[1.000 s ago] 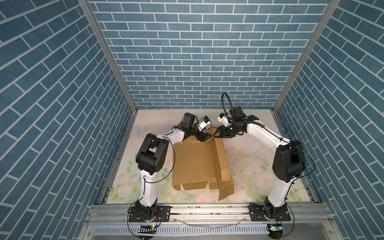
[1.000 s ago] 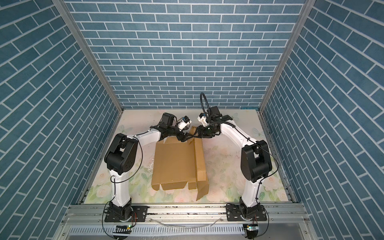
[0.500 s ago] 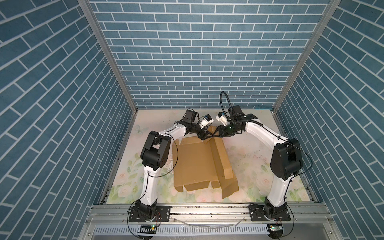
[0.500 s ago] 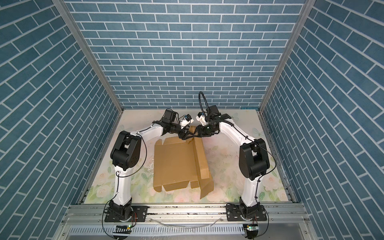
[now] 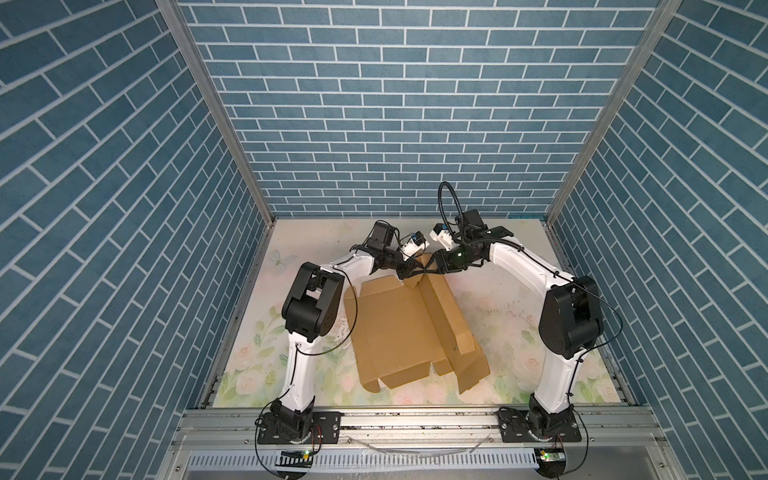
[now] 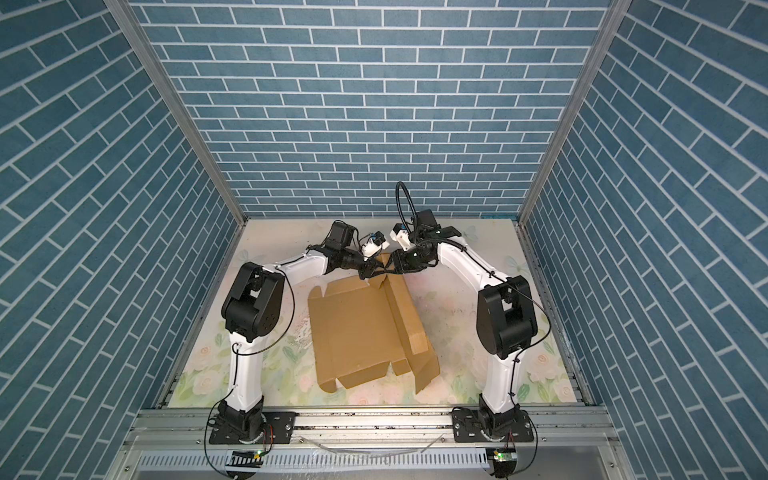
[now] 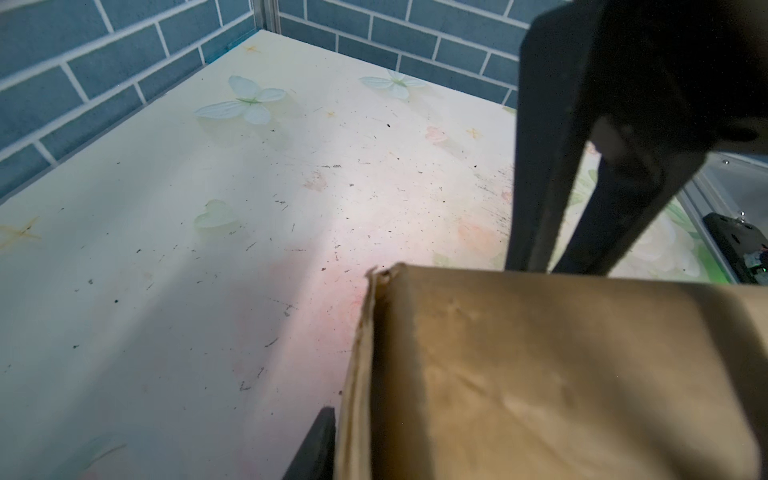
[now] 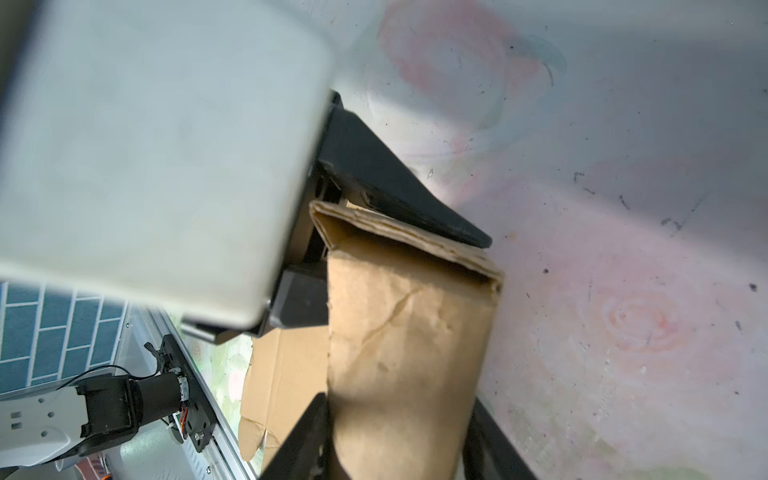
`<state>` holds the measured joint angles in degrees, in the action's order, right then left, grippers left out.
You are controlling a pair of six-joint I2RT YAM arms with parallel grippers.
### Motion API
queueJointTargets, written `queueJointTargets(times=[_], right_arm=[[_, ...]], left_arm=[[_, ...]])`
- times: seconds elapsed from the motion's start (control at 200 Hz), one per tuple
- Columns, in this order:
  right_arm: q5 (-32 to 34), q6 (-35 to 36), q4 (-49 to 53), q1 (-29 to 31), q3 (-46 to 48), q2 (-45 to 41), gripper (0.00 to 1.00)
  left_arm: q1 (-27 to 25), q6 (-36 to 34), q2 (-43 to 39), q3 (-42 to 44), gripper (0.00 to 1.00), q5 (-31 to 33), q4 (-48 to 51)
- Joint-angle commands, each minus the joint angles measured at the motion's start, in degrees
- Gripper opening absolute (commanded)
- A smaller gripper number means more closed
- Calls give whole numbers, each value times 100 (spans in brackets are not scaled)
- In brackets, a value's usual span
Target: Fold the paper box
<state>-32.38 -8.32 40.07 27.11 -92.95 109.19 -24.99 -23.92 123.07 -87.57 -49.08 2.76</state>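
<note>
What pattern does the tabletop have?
The tabletop is pale cream with faint pink flowers and white butterflies, clearest in the left wrist view.

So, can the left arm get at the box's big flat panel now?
Probably yes: the box has its panel lying bare beside that arm, nothing on it, though the left fingers are at its far end.
</note>
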Motion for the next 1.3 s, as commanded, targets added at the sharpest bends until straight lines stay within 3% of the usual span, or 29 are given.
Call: queueJointTargets(times=[0.0, 0.19, 0.305, 0.39, 0.65, 0.845, 0.965, 1.04, 1.11, 1.185, 1.29], right_arm=[[-146, 392, 387, 62, -148, 48, 51], [-66, 369, 422, 57, -97, -80, 56], [-48, 284, 352, 58, 16, -217, 60], [19, 227, 293, 55, 132, -359, 63], [759, 282, 55, 232, 532, -504, 58], [1605, 472, -116, 563, 638, -548, 54], [2072, 646, -191, 714, 750, -569, 54], [1589, 576, -234, 654, 726, -638, 57], [647, 375, -211, 519, 587, -684, 62], [-239, 32, -335, 322, 548, -747, 64], [-975, -407, -665, 183, 661, -894, 67]], left_arm=[[24, 259, -235, 331, 28, 430, -490], [22, 638, -687, 1074, 9, 1287, -1574], [29, 1023, -924, 1472, 7, 1813, -2167], [25, 1322, -1059, 1659, 0, 2202, -2341], [-173, 1999, -1295, 2207, 0, 3308, -2818], [-495, 2199, -1173, 2191, 0, 4811, -2605], [-507, 2525, -1200, 2458, 0, 5007, -2967], [-507, 2552, -1244, 2723, 0, 4748, -3414], [-507, 2463, -1300, 3083, 0, 4520, -4009], [-507, 2358, -1376, 3601, 0, 4412, -5008], [-507, 2257, -1374, 4139, 0, 4202, -6205]])
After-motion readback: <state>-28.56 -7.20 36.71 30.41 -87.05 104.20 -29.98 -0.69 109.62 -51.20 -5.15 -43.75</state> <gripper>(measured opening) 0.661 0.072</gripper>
